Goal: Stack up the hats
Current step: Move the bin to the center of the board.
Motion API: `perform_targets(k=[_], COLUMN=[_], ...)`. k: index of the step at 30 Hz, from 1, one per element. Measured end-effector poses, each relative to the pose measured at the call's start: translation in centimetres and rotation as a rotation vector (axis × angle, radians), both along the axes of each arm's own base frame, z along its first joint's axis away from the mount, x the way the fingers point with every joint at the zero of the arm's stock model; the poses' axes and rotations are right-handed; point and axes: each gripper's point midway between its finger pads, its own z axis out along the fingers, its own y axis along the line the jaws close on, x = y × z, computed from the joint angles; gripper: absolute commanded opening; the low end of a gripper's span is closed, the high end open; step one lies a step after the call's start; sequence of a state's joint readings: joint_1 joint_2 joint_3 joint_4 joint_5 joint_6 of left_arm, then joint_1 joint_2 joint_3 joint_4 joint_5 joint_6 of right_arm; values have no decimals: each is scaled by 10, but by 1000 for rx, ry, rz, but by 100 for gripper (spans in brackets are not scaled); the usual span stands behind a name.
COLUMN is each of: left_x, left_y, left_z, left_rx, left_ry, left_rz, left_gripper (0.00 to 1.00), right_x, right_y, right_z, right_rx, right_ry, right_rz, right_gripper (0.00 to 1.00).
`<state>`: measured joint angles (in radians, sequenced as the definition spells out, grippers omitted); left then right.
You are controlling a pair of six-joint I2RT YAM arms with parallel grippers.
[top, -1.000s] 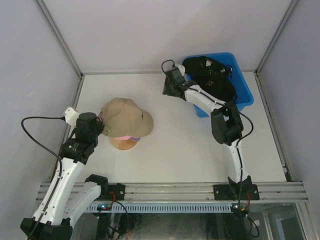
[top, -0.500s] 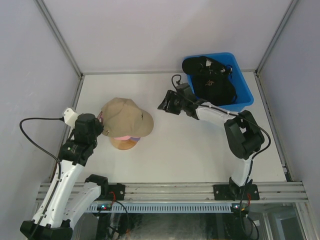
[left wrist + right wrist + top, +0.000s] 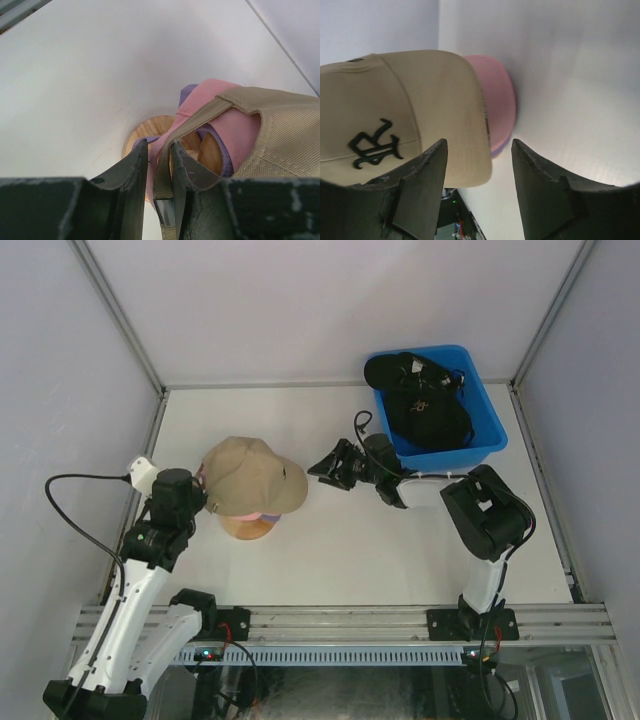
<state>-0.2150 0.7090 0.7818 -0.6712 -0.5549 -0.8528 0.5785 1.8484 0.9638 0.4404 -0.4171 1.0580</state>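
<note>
A tan hat [image 3: 250,475] tops a stack over a pink hat [image 3: 240,511] and a lavender hat [image 3: 270,517] on a round wooden stand [image 3: 248,529]. My left gripper [image 3: 203,498] is at the left side of the stack. In the left wrist view it [image 3: 159,145] is shut on the tan hat's back strap [image 3: 164,185], with the pink hat [image 3: 225,120] behind. My right gripper [image 3: 322,472] is open, low, just right of the tan brim. In the right wrist view it [image 3: 479,145] faces the tan brim [image 3: 420,115] and pink brim [image 3: 497,95]. A black hat [image 3: 428,415] lies in the bin. No blue hat shows.
A blue plastic bin [image 3: 492,430] stands at the back right, close behind the right arm. Grey walls with metal frame posts close the table on three sides. A metal rail [image 3: 340,620] runs along the near edge.
My right gripper has come away from the bin, moving left and toward the near side, to just right of the tan brim. The left gripper and the stack have stayed put.
</note>
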Motion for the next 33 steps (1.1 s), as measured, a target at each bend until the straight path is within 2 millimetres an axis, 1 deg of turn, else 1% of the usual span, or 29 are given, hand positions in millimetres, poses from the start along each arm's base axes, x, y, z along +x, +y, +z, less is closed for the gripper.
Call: perform_targets(k=[3, 7, 16, 21, 24, 26, 28, 33], left_x=[1, 2, 4, 5, 5, 6, 6, 6], left_y=[2, 3, 6, 7, 8, 8, 8, 8], left_z=[0, -1, -3, -3, -3, -3, -3, -3], left_rx=[8, 19, 38, 43, 47, 47, 50, 51], left_ry=[3, 12, 26, 26, 28, 26, 27, 29], left_rz=[1, -2, -5, -5, -6, -7, -9, -10], left_gripper=[29, 29, 29, 29, 29, 29, 29, 29], right_x=[2, 4, -4, -7, -8, -9, -10, -12], right_y=[7, 16, 28, 30, 32, 35, 38, 44], right_z=[12, 21, 10, 1, -1, -2, -2, -5], right_rx=[78, 138, 143, 140, 146, 156, 176, 237], right_ry=[-22, -41, -32, -20, -20, -21, -22, 6], right_rz=[3, 13, 41, 53, 64, 73, 84, 100], right_gripper=[56, 56, 57, 57, 57, 53, 46, 20])
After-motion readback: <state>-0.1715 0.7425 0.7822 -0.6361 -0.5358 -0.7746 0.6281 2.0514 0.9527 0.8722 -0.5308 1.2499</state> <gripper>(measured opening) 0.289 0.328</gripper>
